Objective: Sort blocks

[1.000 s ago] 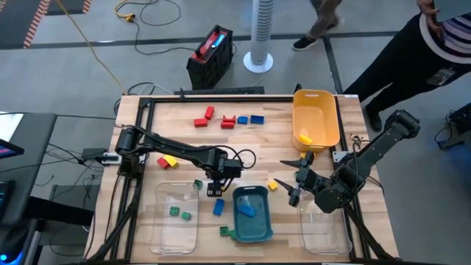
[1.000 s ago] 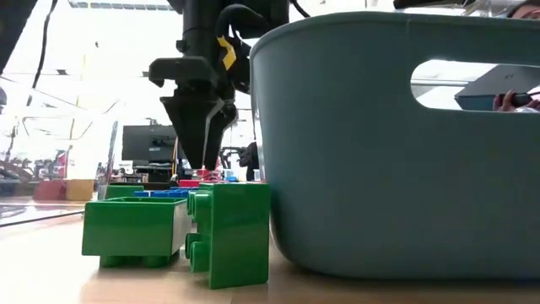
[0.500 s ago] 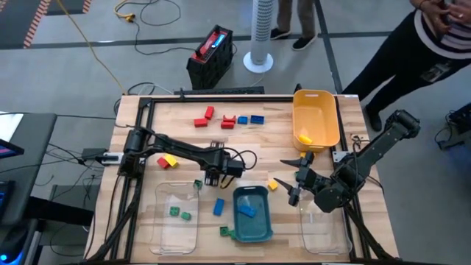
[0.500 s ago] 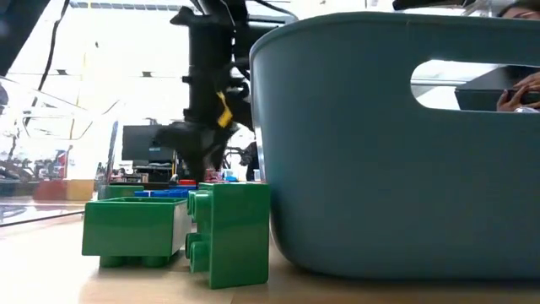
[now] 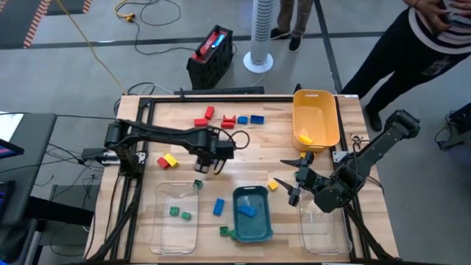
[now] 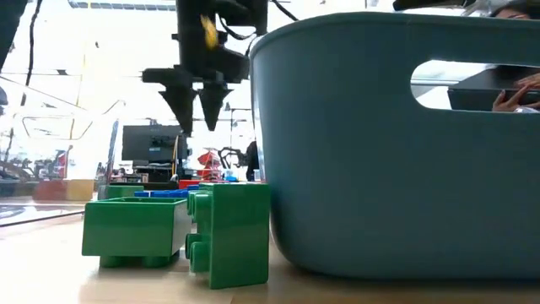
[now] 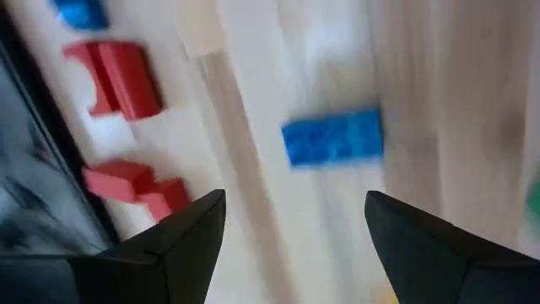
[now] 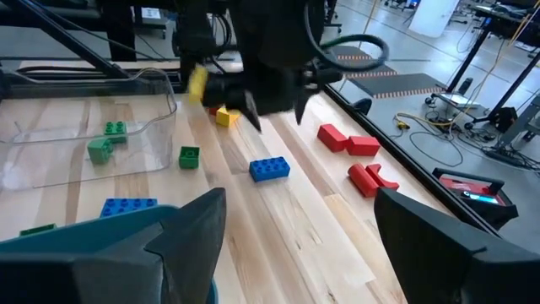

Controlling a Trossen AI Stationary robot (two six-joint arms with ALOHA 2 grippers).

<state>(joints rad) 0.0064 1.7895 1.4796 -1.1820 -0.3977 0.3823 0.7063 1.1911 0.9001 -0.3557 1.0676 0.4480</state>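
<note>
The wooden tabletop (image 5: 265, 151) stands on a grey floor, and a person in dark trousers (image 5: 390, 51) is beside its far right corner. My left jaws (image 5: 208, 163) hang above the middle of the tabletop, released and holding nothing; in the low view the two fingers point down with a gap between them. A blue block (image 7: 332, 138) lies on the wood under them, with red blocks (image 7: 118, 78) near it. More blocks lie along the far edge: red ones (image 5: 204, 117) and blue ones (image 5: 252, 119). One green block (image 5: 197, 184) lies just beside the clear bin (image 5: 177, 216), which holds two green blocks. The teal bin (image 5: 252, 215) holds a blue block (image 5: 248, 210). My right jaws (image 5: 297, 179) wait near the yellow bin (image 5: 316, 118), also released, next to a yellow block (image 5: 272, 185).
</note>
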